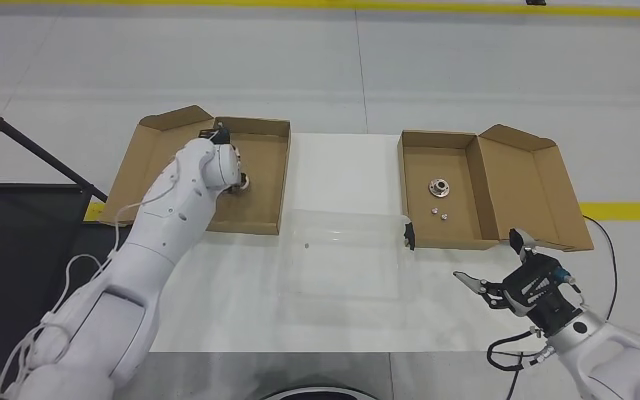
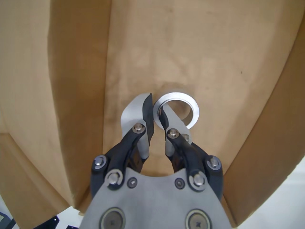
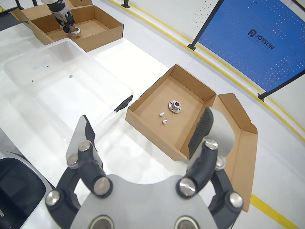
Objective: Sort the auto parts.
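My left gripper [image 2: 156,107] is low inside the left cardboard box [image 1: 265,170], shut on a silver metal ring [image 2: 191,107]: one finger is inside the ring, the other outside its rim. From across the table, the ring [image 3: 76,32] sits at the box floor under that gripper [image 3: 69,26]. The right cardboard box [image 3: 143,120] holds a flanged metal hub [image 3: 175,106] and two small bolts [image 3: 162,114]. My right gripper [image 3: 145,114] stands open and holds nothing, near the table's front right corner [image 1: 488,258], short of the right box [image 1: 420,190].
A clear plastic bin [image 1: 345,215] lies in the middle of the table between the two boxes, with only dark specks inside. Both boxes have open flaps spread outward. Black tape marks the bin's corner [image 3: 124,103] beside the right box.
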Available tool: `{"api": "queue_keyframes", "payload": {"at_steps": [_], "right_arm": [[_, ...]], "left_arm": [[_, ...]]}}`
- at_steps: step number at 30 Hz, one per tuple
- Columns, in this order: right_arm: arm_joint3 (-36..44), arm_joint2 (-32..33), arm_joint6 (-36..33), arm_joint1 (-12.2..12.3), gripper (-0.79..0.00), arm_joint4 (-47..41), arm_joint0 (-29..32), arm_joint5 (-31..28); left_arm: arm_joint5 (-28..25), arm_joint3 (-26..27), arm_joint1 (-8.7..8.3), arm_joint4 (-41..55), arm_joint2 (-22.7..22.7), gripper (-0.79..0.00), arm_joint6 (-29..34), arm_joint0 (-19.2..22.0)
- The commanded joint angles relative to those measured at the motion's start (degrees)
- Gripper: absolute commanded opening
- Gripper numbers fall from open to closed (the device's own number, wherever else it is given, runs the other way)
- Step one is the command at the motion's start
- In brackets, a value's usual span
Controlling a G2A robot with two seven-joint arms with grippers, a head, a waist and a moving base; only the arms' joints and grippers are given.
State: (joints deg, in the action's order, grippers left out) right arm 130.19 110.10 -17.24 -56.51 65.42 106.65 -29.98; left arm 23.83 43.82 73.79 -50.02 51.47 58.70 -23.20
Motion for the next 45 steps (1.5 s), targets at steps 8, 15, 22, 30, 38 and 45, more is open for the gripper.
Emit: {"api": "queue_keyframes", "payload": {"at_steps": [8, 15, 22, 30, 38, 45], "right_arm": [[0.0, 0.0, 0.0, 0.0, 0.0, 0.0, 0.0, 0.0], [0.0, 0.0, 0.0, 0.0, 0.0, 0.0, 0.0, 0.0], [0.0, 0.0, 0.0, 0.0, 0.0, 0.0, 0.0, 0.0], [-1.5, -0.7, -0.6, -0.3, 0.0, -3.5, -1.8, 3.7], [-4.6, -0.2, 1.2, -0.7, 0.0, -8.9, -4.5, 8.2], [-5.8, -0.3, -0.6, -1.0, 0.0, -13.4, -6.2, 12.5]], "left_arm": [[-0.1, -0.4, 0.4, 0.0, 0.7, -0.514, -1.4, 0.3], [0.8, 5.3, -0.57, -0.4, 3.9, -0.502, -4.2, -1.8], [-0.2, 24.0, -3.33, 0.3, 12.1, -0.222, -9.6, -12.3], [-6.1, 44.3, -5.49, 0.8, 20.5, 0.0, -20.9, -28.1], [-13.6, 52.9, -5.93, 2.0, 24.6, 0.0, -36.2, -39.1], [-17.4, 57.1, -5.85, 2.2, 26.1, 0.0, -46.9, -45.7]]}}
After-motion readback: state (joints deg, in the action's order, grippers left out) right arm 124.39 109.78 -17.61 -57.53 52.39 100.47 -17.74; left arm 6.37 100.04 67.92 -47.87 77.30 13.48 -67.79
